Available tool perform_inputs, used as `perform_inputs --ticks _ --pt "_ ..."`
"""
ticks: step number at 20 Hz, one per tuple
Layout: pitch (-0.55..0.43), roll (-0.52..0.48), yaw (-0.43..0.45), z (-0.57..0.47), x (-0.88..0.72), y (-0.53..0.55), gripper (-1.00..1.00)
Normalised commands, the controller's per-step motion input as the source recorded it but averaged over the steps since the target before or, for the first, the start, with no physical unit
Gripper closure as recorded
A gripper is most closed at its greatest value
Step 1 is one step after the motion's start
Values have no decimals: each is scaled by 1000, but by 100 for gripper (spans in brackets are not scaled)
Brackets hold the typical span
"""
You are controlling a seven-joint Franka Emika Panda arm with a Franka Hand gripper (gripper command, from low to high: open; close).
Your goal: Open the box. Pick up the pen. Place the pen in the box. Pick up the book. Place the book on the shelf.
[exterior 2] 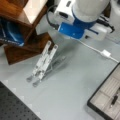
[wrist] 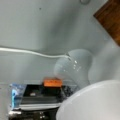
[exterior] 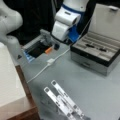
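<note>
The book (exterior: 8,80) lies blue on the shelf (exterior: 26,105), well off to a front view's left of the tool (exterior: 53,41) — whether its jaws are apart, I cannot tell. Right of the tool the box (exterior: 96,53) stands open, pen (exterior: 96,48) inside. By my reading not every step looks done — something more is called for.

Box (exterior 2: 106,100) cut by frame's right edge; hand's fingers hidden behind arm housing (exterior: 65,23)
</note>
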Motion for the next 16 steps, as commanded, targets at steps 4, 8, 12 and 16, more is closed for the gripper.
perform_inputs --ticks 4,8,12,16 --pt "-110 479 -138 -126 67 55 -100" --pt "-170 487 -88 -186 45 20 -100" --pt "-133 346 -129 -161 9 43 -100" --pt "-116 174 -137 -147 6 58 -100"
